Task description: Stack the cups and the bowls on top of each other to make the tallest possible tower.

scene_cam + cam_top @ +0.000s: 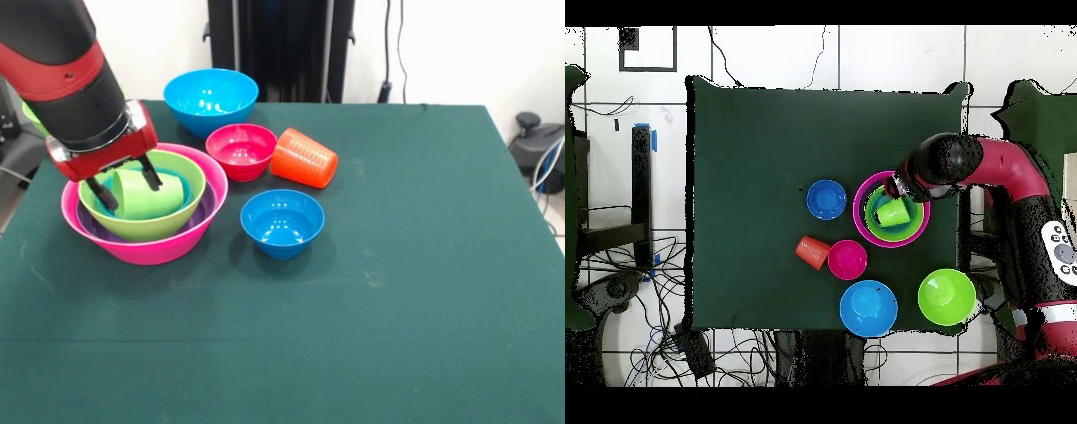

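Seen from across a dark green table (424, 291): a nest of bowls at the left, with a huge pink bowl (154, 248) outermost, a purple bowl (92, 224) showing as a thin rim inside it, then a lime-green bowl, then a sliver of teal bowl (184, 187) innermost. Lying on its side within that green bowl, a short lime-green cup (148, 194), mouth turned toward the arm. Hanging over the nest, the red and black arm, its gripper (131, 184) lowered into the bowl with dark fingers (152, 175) spread to either side of the cup (whether touching it, impossible to tell). Beside the nest, a small red bowl (241, 149) upright, and touching its right side a ribbed orange cup (304, 158) tipped over. Just in front of those, a small blue bowl (282, 222) standing alone. Behind the red bowl, near the table's far edge, a large blue bowl (211, 99). From overhead, a second lime-green bowl (946, 296) sitting at the table's corner beside the large blue one, well apart from the nest.
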`<action>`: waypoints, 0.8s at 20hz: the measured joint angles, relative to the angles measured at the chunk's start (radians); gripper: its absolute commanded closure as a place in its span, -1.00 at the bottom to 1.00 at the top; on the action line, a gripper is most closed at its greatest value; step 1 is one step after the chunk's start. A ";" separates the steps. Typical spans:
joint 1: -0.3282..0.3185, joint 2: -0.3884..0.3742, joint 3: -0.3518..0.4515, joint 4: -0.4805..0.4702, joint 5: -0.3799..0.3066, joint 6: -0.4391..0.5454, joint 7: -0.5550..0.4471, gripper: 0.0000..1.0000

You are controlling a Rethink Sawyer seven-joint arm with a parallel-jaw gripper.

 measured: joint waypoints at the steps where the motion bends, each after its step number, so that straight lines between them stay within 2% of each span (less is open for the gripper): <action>1: 0.000 -0.003 0.000 -0.003 -0.001 0.000 0.000 -1.00; 16: 0.001 -0.031 -0.009 -0.030 -0.052 0.000 0.000 -1.00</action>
